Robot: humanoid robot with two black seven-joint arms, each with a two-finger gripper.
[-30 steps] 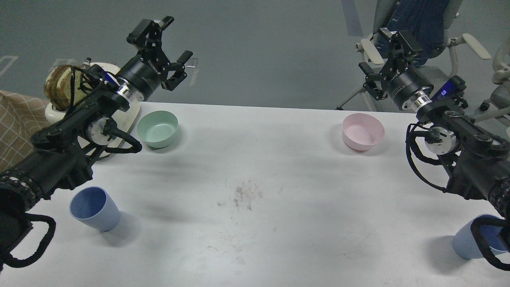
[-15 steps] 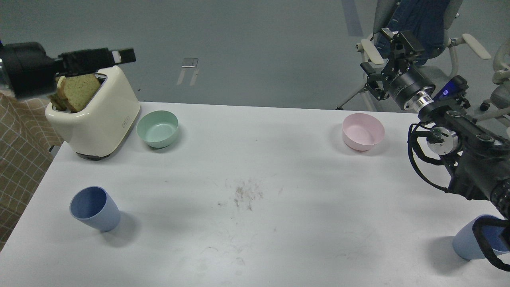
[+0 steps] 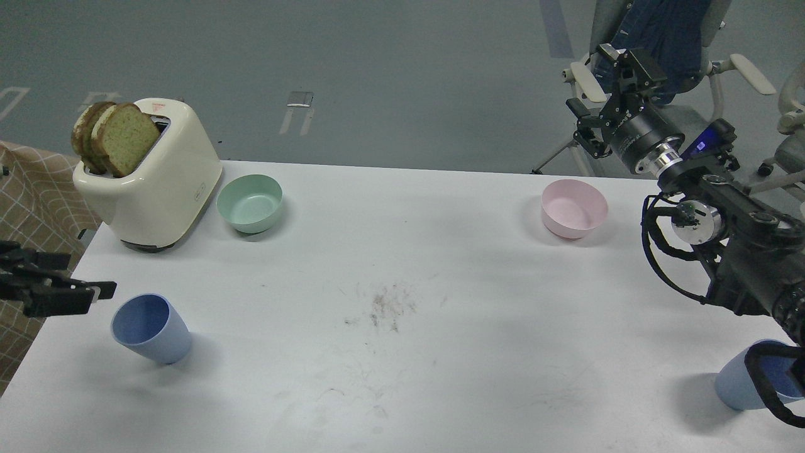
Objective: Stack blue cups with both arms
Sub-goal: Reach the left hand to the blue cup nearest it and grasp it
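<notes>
Two blue cups stand apart on the white table.

Head view: the left gripper, jaws impossible to tell, sits just left of the left blue cup; the right gripper, jaws spread and empty, hangs beyond the pink bowl; the right blue cup stands near-right, partly behind a cable.

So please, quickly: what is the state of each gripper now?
Left gripper: empty, beside the blue cup; open or closed cannot be told.
Right gripper: open, empty.
</notes>
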